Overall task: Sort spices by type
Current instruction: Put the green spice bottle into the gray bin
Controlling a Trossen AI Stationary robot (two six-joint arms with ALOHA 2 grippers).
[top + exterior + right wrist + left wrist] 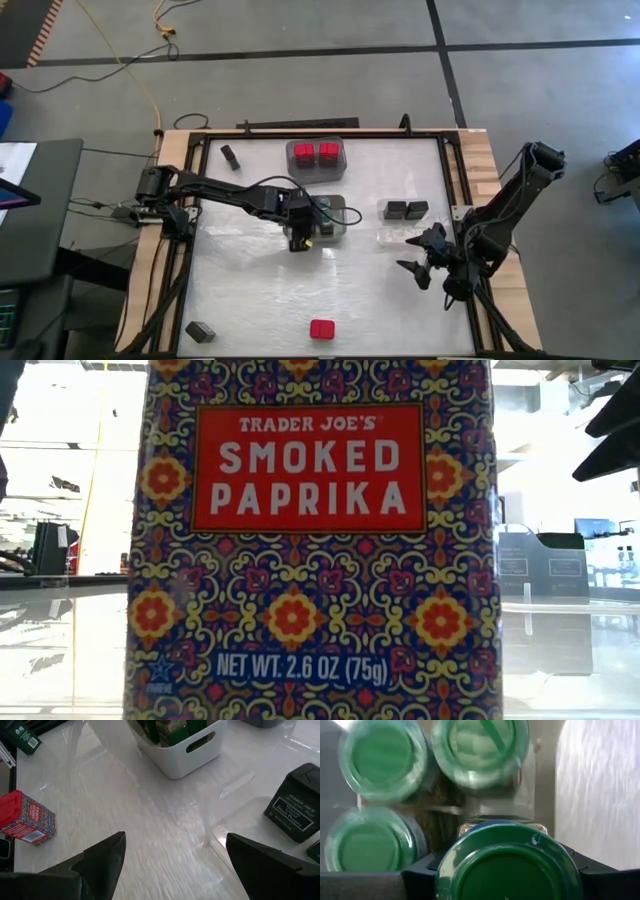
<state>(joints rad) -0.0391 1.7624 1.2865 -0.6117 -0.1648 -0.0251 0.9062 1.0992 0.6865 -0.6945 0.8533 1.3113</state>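
sorting is looking over halfway: two red tins are sitting in the bin (316,156) at twelve o'clock, two dark tins (405,210) at three, three green jars binned at centre. left gripper (300,238) is pinching a fourth green-lidded jar (507,867) there; right gripper (426,258) is waiting spread. one red tin (321,329) at six and two stray dark tins (200,331) are remaining.

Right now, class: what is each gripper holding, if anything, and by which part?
The left gripper holds a green-lidded jar by its sides just under the lid, above the bin of jars. The right gripper is open, holding nothing.
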